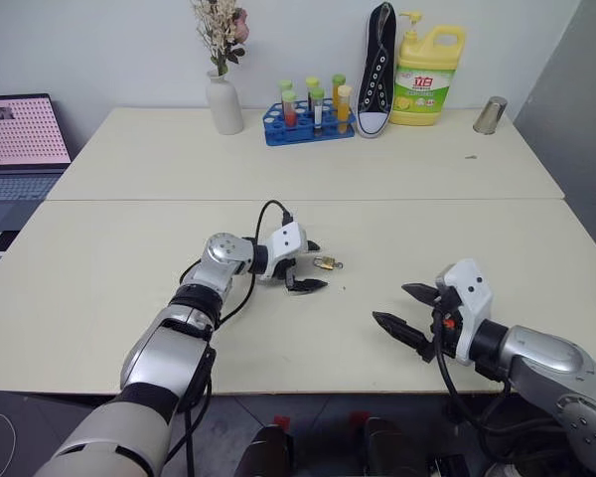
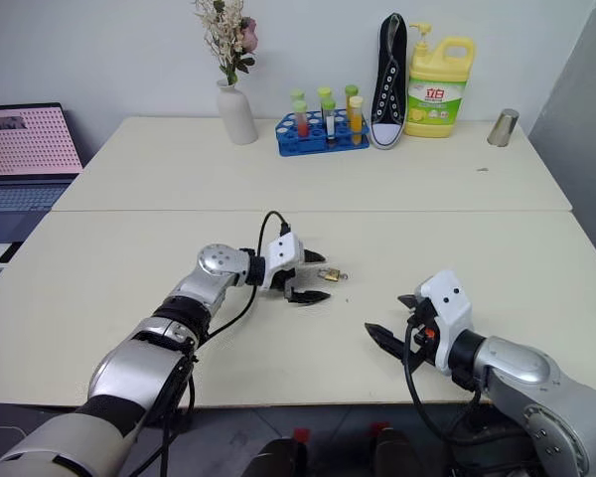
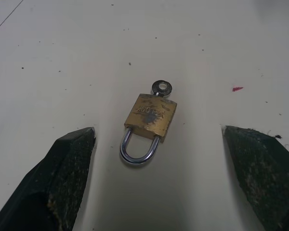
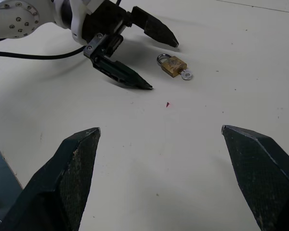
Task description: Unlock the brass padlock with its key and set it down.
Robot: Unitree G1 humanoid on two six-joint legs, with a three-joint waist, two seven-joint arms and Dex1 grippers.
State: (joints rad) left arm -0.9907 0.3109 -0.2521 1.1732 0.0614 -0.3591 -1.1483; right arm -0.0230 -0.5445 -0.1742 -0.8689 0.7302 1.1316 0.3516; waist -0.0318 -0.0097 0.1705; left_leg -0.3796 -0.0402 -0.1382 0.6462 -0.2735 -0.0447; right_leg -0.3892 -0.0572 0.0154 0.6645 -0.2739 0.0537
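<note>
Left wrist view: the brass padlock lies flat on the table, shackle loop toward me, squarely between my left gripper's fingertips but touching neither. Its key sits in the body's far end, silver head sticking out away from me. The shackle looks seated in the body, so I judge it locked.

My left jaws stand wide open and hold nothing; the padlock sits just ahead of the tips. My right gripper is well apart from the lock, toward the table's near edge, jaws also spread wide and empty, pointing at the lock.

Progress, as I read it: nothing done yet. Padlock not grasped, key not turned, shackle not sprung. Left to do: close the left jaws on the brass body, bring the right in to pinch and turn the key, pull the shackle free, set the lock down.

Room: bare tabletop all round the lock, and open surface between my two grippers. A small red speck lies between them. The test-tube rack, vase, shoe and detergent bottle stand far beyond, out of the way. Near edge is close under my right gripper.
</note>
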